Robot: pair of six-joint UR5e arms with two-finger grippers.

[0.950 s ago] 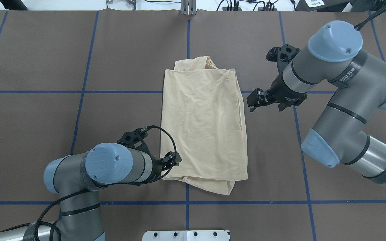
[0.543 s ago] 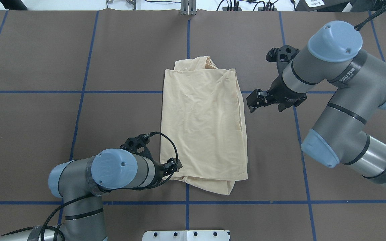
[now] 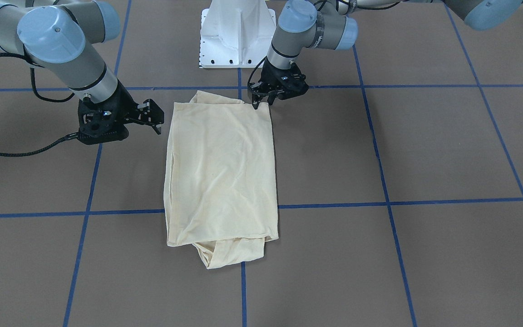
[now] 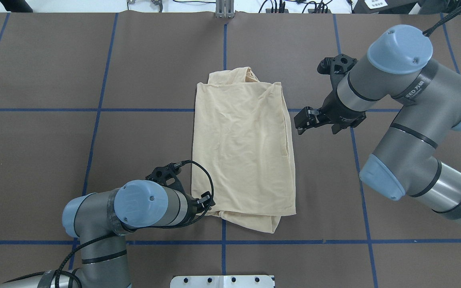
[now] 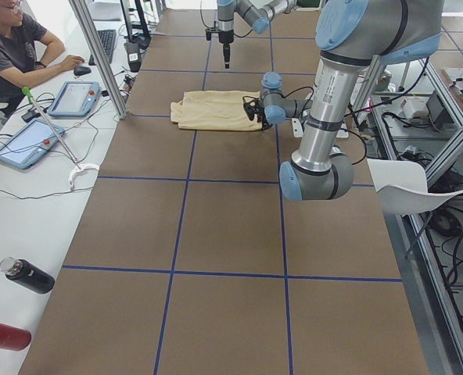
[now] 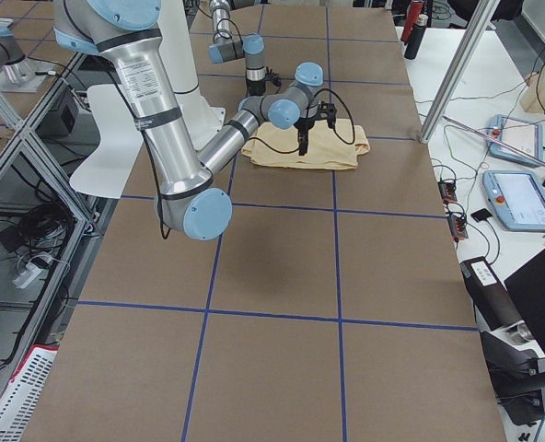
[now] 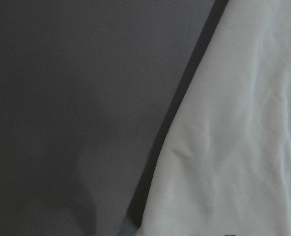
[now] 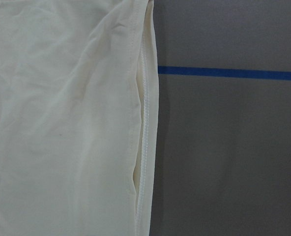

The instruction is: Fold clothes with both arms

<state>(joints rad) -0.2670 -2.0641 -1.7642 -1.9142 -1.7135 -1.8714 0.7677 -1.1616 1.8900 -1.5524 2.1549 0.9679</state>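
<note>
The clothes (image 4: 242, 148) are one pale cream shirt, folded into a long narrow rectangle in the middle of the brown table (image 4: 54, 140), also seen in the front view (image 3: 220, 172). No print shows. My left gripper (image 4: 208, 201) sits low at the shirt's near left corner, its fingers apart on either side of the corner (image 3: 261, 103). The left wrist view shows only the shirt's edge (image 7: 234, 137) on the table. My right gripper (image 4: 300, 122) hovers open just off the shirt's right long edge (image 3: 152, 118), touching nothing. The right wrist view shows that seamed edge (image 8: 143, 147).
Blue tape lines (image 4: 98, 110) grid the table. The white pedestal base (image 3: 234, 36) stands at the robot's side of the table. A person (image 5: 12, 47) sits at a side bench with tablets (image 5: 71, 98) and bottles (image 5: 28, 277).
My left arm has come down a little at the shirt's near left corner, and its gripper has begun to close. The right arm and the shirt have barely moved.
</note>
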